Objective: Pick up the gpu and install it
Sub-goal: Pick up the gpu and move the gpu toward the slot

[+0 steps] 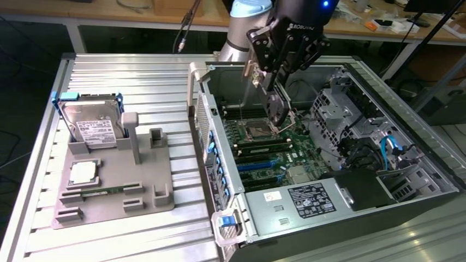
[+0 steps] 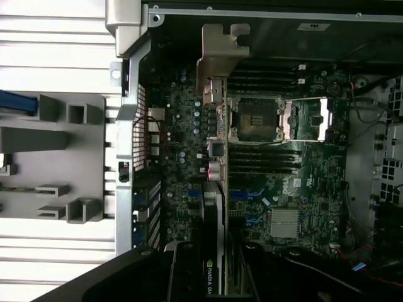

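**Item:** black two-fingered end effector [image 1: 279,76], closed on the gpu [image 1: 276,112], a thin dark rectangular card with a silver metal bracket [image 2: 220,60] at one end.

**Position:** the gpu hangs edge-on, near upright, over the green motherboard [image 1: 298,143] inside the open dark metal computer case [image 1: 429,197]. Whether it touches the board cannot be told.

**Also present:** silver hard drive [image 1: 91,126] with white label, standing in a grey plastic fixture [image 1: 145,176] on the ribbed aluminium worktop [image 1: 124,71], to the exterior view's left of the case.

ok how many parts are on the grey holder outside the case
3: a hard drive upright at the far end, a silver processor flat in front of it, a green memory stick nearest the camera. None seems hidden.
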`<state>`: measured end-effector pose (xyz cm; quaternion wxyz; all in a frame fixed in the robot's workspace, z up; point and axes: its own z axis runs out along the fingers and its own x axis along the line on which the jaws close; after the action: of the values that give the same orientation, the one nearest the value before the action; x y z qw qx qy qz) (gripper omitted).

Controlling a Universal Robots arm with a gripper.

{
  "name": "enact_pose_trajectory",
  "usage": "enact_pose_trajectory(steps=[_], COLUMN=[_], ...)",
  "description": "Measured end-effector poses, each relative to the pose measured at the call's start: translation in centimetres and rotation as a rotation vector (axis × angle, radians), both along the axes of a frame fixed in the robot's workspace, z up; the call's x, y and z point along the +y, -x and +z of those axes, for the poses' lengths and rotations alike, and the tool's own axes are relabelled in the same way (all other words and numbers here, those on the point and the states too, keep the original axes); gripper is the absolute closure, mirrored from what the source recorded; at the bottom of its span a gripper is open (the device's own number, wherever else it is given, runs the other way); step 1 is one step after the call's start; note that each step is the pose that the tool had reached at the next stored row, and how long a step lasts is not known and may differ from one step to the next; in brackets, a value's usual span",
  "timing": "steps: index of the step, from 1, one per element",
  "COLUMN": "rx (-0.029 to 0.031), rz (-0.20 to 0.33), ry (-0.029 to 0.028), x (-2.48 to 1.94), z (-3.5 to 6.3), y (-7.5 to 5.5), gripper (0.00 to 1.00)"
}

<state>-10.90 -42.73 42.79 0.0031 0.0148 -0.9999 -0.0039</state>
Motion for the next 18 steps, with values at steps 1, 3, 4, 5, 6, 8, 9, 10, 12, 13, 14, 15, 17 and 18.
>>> enact_pose_trajectory(steps=[1, 3, 4, 5, 6, 8, 9, 10, 12, 13, 14, 15, 17, 18], rx=[0.0, 0.0, 0.0, 0.0, 0.0, 0.0, -0.0001, 0.0, 0.0, -0.0001, -0.0001, -0.0002, -0.0007, -0.0011], rz=[0.0, 0.0, 0.0, 0.0, 0.0, 0.0, 0.0, 0.0, 0.0, 0.0, 0.0, 0.0, 0.0, 0.0], ry=[-0.0001, 0.0, 0.0, -0.0001, 0.0, 0.0, -0.0001, 0.0, -0.0001, 0.0, 0.0, -0.0001, -0.0001, -0.0001], x=[0.0, 0.0, 0.0, 0.0, 0.0, 0.0, 0.0, 0.0, 0.0, 0.0, 0.0, 0.0, 0.0, 0.0], z=[-0.01, -0.04, -0.05, -0.06, -0.07, -0.09, -0.11, -0.13, -0.16, -0.17, -0.18, -0.2, -0.25, -0.27], y=[-0.2, -0.7, -0.9, -1.2, -1.4, -1.9, -2.2, -2.6, -3.1, -3.4, -3.7, -3.9, -4.6, -4.8], gripper=[0.73, 0.73, 0.73, 0.73, 0.73, 0.73, 0.73, 0.73, 0.73, 0.73, 0.73, 0.73, 0.73, 0.73])
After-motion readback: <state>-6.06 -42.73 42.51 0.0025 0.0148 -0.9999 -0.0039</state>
